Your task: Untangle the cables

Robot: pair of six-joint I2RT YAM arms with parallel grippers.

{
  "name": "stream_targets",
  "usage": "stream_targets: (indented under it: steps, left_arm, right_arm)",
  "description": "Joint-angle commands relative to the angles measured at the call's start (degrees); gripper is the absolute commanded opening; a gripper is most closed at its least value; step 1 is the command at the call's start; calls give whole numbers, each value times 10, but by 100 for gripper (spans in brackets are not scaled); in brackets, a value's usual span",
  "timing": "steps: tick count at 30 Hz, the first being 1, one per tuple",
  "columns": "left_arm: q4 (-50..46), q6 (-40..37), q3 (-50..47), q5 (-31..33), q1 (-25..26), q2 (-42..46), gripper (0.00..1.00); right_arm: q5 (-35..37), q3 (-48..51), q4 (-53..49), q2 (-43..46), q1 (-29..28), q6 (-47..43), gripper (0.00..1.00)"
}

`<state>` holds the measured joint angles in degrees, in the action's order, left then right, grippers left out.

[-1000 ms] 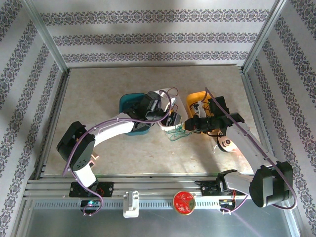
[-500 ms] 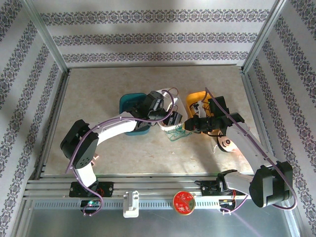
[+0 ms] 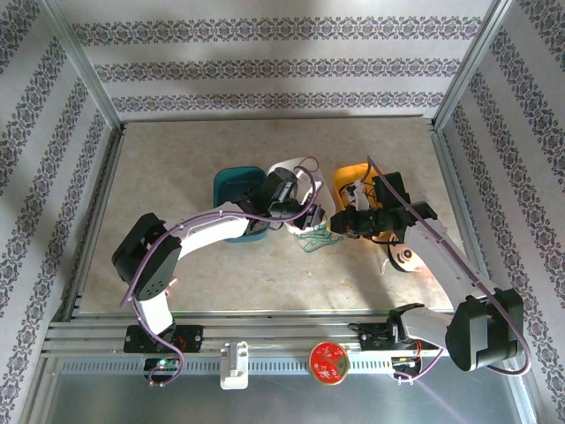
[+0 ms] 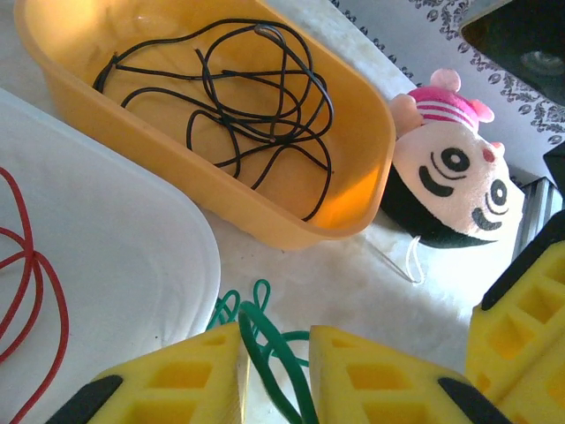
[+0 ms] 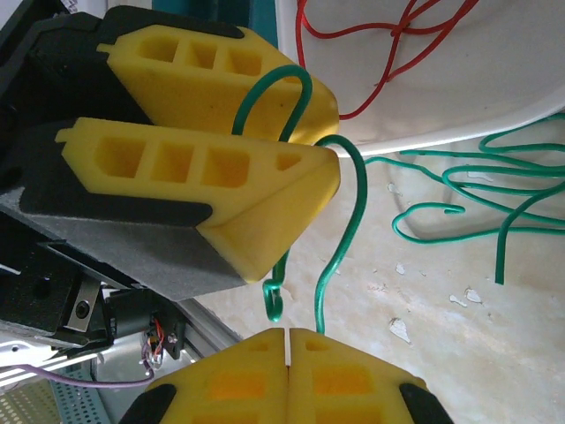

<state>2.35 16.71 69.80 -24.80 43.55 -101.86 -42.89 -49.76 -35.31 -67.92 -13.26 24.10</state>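
Left jaws seemingly narrower above tabletop (image 3: 177, 168)

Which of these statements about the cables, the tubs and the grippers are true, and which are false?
1. The black cable lies in the yellow tub. True.
2. The red cable lies in the teal tub. False: it lies in the white tub.
3. The green cable passes between the left gripper's fingers. True.
4. The right gripper stands wide open. False: its jaws are shut on the green cable.
5. The plush toy sits inside the yellow tub. False: it lies beside it, on the table.
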Motion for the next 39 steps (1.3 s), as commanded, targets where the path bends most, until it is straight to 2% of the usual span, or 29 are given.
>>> stream_targets:
  steps: [1,6,9,15,20,28,34,37,39]
  left_arm:
    - [19,5,3,24,5,16,23]
    - [47,7,-10,64,3,40,8]
    - [79,19,-27,84,-5,60,0]
    - [137,56,-74,112,-36,108,0]
    - [133,57,-115,162,-61,154,0]
    - [129,78,-162,205,-101,206,0]
    - [154,140,-217,272,-154,256,0]
    - [147,133,-221,264,-163,267,0]
    - [129,125,-215,258,-169,271,0]
  right_arm:
    - [0,-6,2,2,1,-3,0]
    - [6,-2,2,6,1,-1,0]
    - [36,3,1,14,3,8,0]
    - [96,21,1,27,36,36,0]
    - [136,36,-12,36,77,51,0]
    - [131,29,-13,32,91,52,0]
    - [174,25,-15,43,91,57,0]
    - [123,25,9,36,86,56,1]
    - [104,17,15,31,67,54,28]
